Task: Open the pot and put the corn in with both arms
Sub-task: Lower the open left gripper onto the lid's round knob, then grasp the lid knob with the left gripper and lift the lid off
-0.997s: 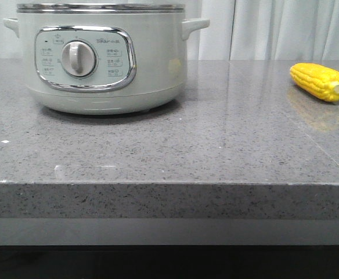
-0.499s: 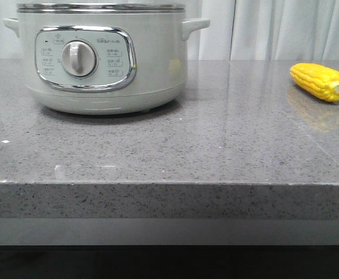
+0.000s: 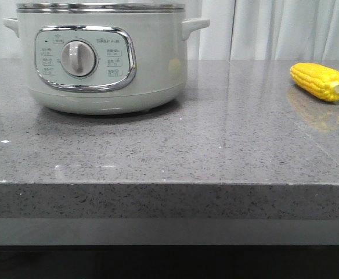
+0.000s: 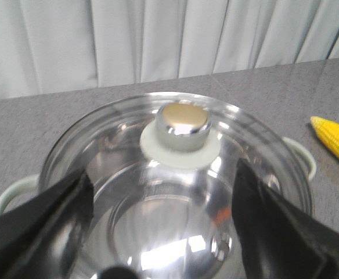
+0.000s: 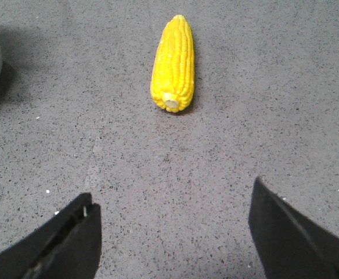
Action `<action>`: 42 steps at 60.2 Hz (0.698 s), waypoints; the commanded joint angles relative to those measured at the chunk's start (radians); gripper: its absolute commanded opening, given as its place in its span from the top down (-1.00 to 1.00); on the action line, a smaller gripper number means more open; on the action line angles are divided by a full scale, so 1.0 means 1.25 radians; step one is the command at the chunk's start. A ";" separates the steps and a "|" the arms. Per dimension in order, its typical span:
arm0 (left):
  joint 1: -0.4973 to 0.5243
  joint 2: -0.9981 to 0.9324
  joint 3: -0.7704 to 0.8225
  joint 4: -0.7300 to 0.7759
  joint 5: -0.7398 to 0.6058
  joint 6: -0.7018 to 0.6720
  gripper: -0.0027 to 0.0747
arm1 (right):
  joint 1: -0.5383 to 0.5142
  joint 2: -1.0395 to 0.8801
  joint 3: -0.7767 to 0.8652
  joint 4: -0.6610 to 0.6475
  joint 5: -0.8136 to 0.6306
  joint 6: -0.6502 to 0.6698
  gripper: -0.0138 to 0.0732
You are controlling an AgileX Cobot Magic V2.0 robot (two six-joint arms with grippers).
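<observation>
Here the pot point(image 3: 100, 58) sits at the tabletop's point(image 3: 204, 151) far left, its glass lid point(image 4: 175, 192) on; one corn point(image 3: 320, 81) lies near the far right edge, well apart from it. Your left pincer point(image 4: 163, 232) hangs above the lid, jaws spread wide and empty, the knob point(image 4: 185, 123) just ahead of them. Centre the jaws over that knob before closing, then lift straight up. Your right pincer point(image 5: 175, 232), also wide open and empty, faces the cob's stub end; grip it across its middle. Count: one pot, one lid, one cob.
</observation>
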 commanded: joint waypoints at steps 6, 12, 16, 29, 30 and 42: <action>-0.028 0.078 -0.133 -0.013 -0.075 -0.002 -0.34 | 0.002 0.003 -0.027 -0.006 -0.053 -0.003 -0.58; -0.033 0.133 -0.193 -0.023 -0.075 -0.002 -0.34 | 0.002 0.003 -0.027 -0.006 -0.053 -0.003 -0.58; -0.035 0.168 -0.229 -0.025 -0.078 -0.002 -0.34 | 0.002 0.003 -0.027 -0.006 -0.053 -0.003 -0.58; -0.035 0.259 -0.313 -0.043 -0.078 -0.002 -0.34 | 0.002 0.003 -0.027 -0.006 -0.053 -0.003 -0.58; -0.035 0.264 -0.317 -0.043 -0.078 -0.002 -0.34 | 0.002 0.003 -0.027 -0.006 -0.053 -0.003 -0.58; -0.035 0.316 -0.345 -0.044 -0.080 -0.002 -0.34 | 0.002 0.003 -0.027 -0.006 -0.052 -0.003 -0.58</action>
